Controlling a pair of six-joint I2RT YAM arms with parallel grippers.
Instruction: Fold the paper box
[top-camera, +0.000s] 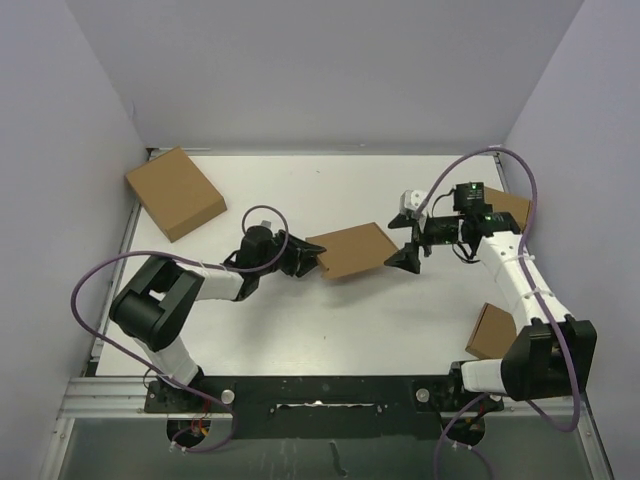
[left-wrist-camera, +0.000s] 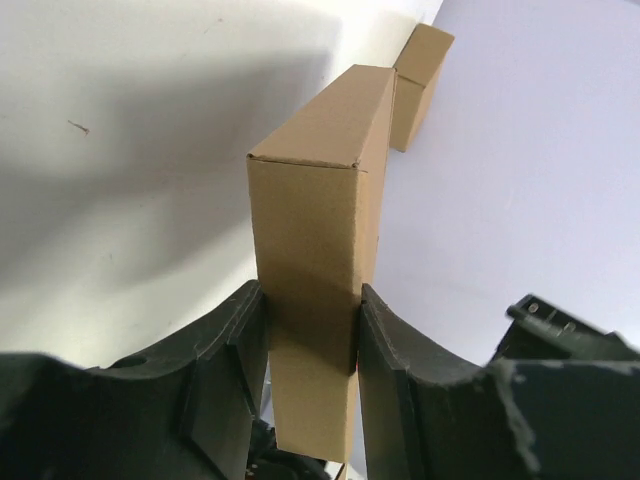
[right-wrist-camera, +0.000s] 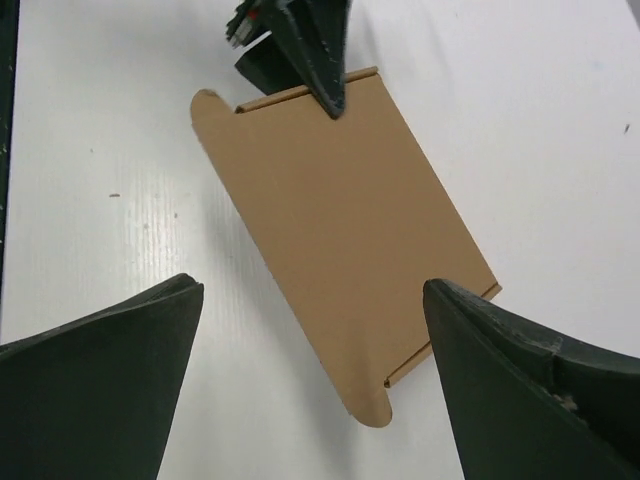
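The paper box (top-camera: 352, 250) is a thin, flat brown cardboard box, closed up, in the middle of the table. My left gripper (top-camera: 306, 259) is shut on its left end. In the left wrist view the box (left-wrist-camera: 318, 190) stands edge-on between the two black fingers (left-wrist-camera: 385, 350), which press on both its faces. My right gripper (top-camera: 405, 256) hangs open just off the box's right end, touching nothing. In the right wrist view the box (right-wrist-camera: 340, 225) lies past the wide-apart fingertips of the right gripper (right-wrist-camera: 310, 290). Rounded tabs (right-wrist-camera: 372, 412) stick out at its corners. The left gripper (right-wrist-camera: 312, 50) holds its far edge.
A ready-made brown box (top-camera: 175, 192) lies at the far left. Another box (top-camera: 508, 206) sits behind the right arm, and a third box (top-camera: 492, 331) lies near the right arm's base. Purple walls close in the table on three sides.
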